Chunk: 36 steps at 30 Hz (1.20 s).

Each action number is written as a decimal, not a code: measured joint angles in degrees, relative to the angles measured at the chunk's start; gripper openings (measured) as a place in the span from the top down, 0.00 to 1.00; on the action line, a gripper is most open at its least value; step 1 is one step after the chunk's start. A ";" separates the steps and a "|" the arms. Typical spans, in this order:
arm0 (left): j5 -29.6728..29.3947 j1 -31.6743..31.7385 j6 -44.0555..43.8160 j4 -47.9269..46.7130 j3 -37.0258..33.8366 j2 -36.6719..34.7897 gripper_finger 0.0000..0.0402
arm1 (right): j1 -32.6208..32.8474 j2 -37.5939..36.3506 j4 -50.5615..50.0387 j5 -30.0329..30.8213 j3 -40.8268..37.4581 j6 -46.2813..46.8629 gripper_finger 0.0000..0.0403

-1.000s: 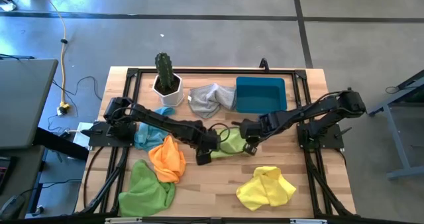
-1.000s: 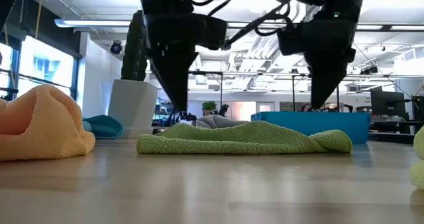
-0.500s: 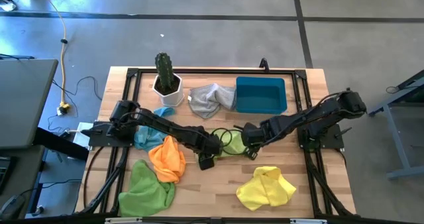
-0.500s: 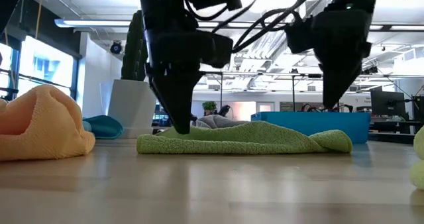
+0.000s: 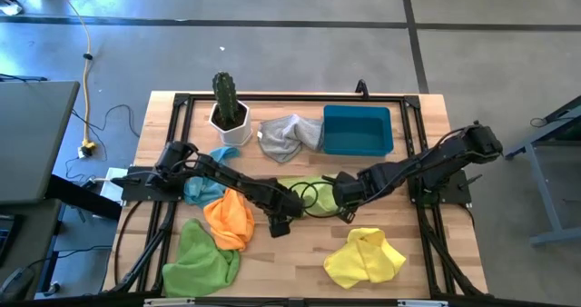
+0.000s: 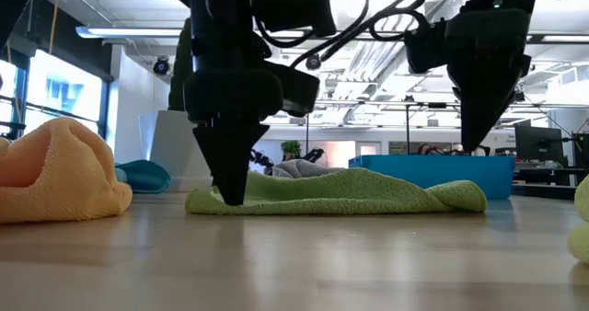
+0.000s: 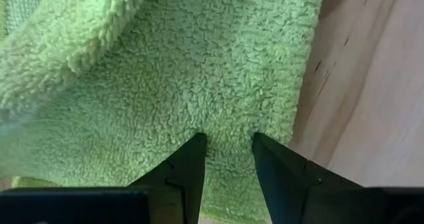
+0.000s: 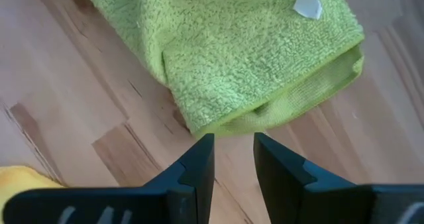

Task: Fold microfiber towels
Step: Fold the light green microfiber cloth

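Fingertips of your left gripper point(image 7: 228, 141) press into the lime green towel point(image 5: 313, 193) mid-table, slightly parted, nothing pinched. Your right gripper point(image 8: 233, 141) hovers just off its other end, fingers apart too.

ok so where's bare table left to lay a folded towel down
Bare wood runs along the near edge between the crumpled lime green towel and the yellow towel. The middle is crowded: both pincers, left and right, are at the flat lime green towel.
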 joint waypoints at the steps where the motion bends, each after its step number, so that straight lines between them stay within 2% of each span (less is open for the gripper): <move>1: -0.01 -0.25 -0.25 -0.07 0.00 0.06 0.70 | 0.47 0.00 -0.33 0.20 0.00 0.36 0.75; 9: 0.00 -1.58 -0.51 -0.17 -0.07 0.23 0.70 | 6.73 0.02 -7.36 3.29 -0.02 2.44 0.75; 16: 0.08 -1.62 -0.40 -0.12 -0.13 0.31 0.70 | 7.71 -0.07 4.40 2.85 -2.20 -0.22 0.75; 20: 0.53 -1.62 -0.40 -0.12 -0.17 0.34 0.70 | 8.80 -0.51 6.74 -0.22 -8.08 7.33 0.75; 24: 0.65 -1.62 -0.38 -0.14 -0.21 0.36 0.70 | 10.91 -3.37 15.86 -1.60 -12.76 11.75 0.75; 28: 0.76 -1.64 -0.38 -0.12 -0.24 0.34 0.70 | 11.79 -6.38 23.78 4.06 -15.91 12.83 0.75; 31: 0.69 -1.64 -0.35 -0.10 -0.26 0.36 0.70 | 11.86 -6.71 26.20 8.51 -17.31 12.67 0.75; 36: 0.67 -1.64 -0.36 0.04 -0.28 0.36 0.70 | 11.34 -6.38 27.91 9.37 -17.38 9.73 0.73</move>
